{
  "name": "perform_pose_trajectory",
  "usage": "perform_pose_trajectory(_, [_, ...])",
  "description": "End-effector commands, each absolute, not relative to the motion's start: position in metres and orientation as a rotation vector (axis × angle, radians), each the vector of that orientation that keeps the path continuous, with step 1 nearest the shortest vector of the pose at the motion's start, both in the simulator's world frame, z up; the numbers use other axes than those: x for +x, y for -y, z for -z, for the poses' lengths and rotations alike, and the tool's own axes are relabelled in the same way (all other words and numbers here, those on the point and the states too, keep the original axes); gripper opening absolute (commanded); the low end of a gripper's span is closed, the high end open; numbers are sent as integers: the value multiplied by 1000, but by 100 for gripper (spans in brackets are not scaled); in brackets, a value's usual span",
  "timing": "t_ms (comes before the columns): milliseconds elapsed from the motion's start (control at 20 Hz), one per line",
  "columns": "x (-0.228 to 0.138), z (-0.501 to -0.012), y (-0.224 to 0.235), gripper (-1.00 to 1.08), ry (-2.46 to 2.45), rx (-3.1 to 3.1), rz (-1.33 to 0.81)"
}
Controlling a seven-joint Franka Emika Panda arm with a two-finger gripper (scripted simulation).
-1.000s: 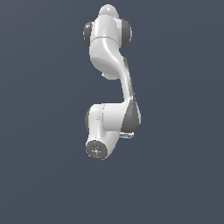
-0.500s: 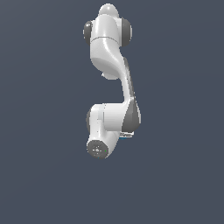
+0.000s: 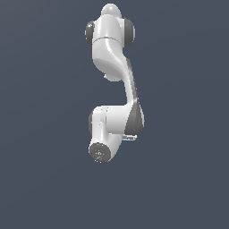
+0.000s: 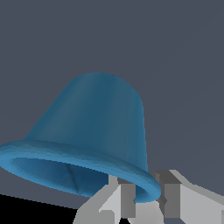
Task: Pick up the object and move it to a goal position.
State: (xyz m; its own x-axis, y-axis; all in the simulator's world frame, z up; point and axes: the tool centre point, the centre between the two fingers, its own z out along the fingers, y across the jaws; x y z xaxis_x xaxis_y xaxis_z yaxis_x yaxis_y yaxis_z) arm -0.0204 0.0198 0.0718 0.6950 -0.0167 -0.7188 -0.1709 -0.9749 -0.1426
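The blue cup [image 4: 94, 127] fills the wrist view, its open mouth and rim lip turned toward the camera. My gripper [image 4: 147, 192] sits at the cup's rim, with one grey finger [image 4: 127, 199] inside the mouth and the other [image 4: 171, 197] outside, so the cup wall lies between them. The gripper looks shut on the cup's wall. In the exterior view the white arm hides the gripper, and only a thin blue sliver of the cup [image 3: 129, 139] shows beside the wrist link.
The white arm [image 3: 112, 67] hangs in the middle of the exterior view, its round end cap [image 3: 99, 152] facing the camera. Only plain dark grey background surrounds it. No goal marker shows.
The arm's end cap has shifted up very slightly in the exterior view; otherwise nothing has visibly changed.
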Motion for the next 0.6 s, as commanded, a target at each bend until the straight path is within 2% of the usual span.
perform_pose_trajectory(0, [-17, -77, -22, -100, -134, -2714, -1126])
perform_pose_trajectory(550, [26, -145, -48, -100, 133, -2798, -858])
